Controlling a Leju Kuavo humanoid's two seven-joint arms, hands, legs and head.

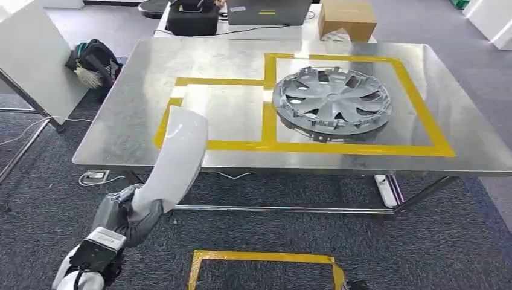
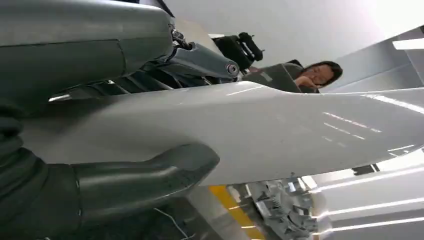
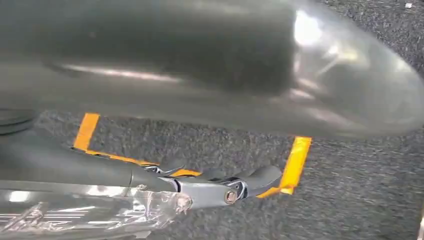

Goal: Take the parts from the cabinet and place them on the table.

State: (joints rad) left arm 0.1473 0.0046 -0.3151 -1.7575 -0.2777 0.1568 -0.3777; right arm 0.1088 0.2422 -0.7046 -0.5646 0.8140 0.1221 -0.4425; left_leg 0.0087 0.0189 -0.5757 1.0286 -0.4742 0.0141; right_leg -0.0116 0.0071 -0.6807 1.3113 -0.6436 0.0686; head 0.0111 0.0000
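My left hand [image 1: 124, 214] grips the lower end of a long, curved white panel [image 1: 178, 160], which points up and forward so its tip overlaps the near left edge of the steel table [image 1: 121, 121]. In the left wrist view my thumb [image 2: 145, 175] presses under the white panel [image 2: 280, 135]. A silver hubcap [image 1: 332, 99] lies on the table inside the right yellow-taped box; the hubcap [image 2: 280, 210] also appears beyond the panel. The left taped box [image 1: 211, 81] holds nothing. My right hand [image 3: 215, 182] hangs over the carpet, fingers stretched out and holding nothing.
A yellow tape rectangle [image 1: 259, 257] marks the carpet in front of me. A white board [image 1: 30, 54] and a black bag [image 1: 96, 60] stand left of the table. A cardboard box [image 1: 347, 18] and laptop [image 1: 268, 11] sit behind it. A person [image 2: 320, 75] is nearby.
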